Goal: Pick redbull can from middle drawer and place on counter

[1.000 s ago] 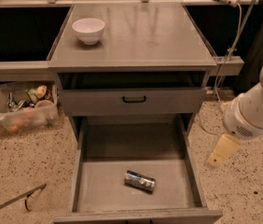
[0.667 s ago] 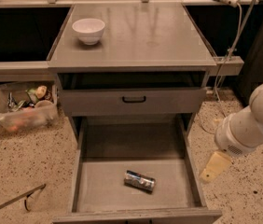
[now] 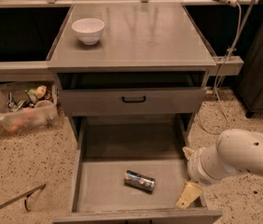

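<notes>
And here's the hand [image 3: 188,174], a smooth white rounded arm ending in cream tips, hanging low at the right wall of the middle drawer [image 3: 103,185], near its front corner. It's released, the two tips set apart, gripping nothing. The redbull can [image 3: 140,180], slim and shiny, silver with blue, lies on its side on the drawer's flat grey floor, just left of the hand and not touching it. Up top, the glossy grey bench [image 3: 145,36] carries a round white bowl [image 3: 88,30] at its back left. On the floor to the left, a clear plastic bin [image 3: 22,108] holds a jumble of odds and ends.
</notes>
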Controlling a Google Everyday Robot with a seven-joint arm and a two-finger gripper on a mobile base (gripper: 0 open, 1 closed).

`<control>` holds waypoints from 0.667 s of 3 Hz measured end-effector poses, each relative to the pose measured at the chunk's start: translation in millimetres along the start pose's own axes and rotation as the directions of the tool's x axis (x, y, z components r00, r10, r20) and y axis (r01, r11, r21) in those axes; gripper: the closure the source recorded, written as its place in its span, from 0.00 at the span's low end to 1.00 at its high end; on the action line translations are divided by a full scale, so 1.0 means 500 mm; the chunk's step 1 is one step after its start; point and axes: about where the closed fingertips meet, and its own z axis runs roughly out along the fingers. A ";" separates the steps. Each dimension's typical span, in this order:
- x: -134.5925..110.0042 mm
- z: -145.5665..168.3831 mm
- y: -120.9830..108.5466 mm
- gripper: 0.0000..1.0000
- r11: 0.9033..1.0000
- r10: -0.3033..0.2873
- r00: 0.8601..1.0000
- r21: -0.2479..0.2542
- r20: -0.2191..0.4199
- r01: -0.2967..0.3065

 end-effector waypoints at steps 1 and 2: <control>0.000 0.000 0.000 0.00 1.000 0.000 1.000 0.000 0.000 0.000; -0.013 0.042 0.004 0.00 1.000 -0.013 0.999 -0.005 0.043 0.013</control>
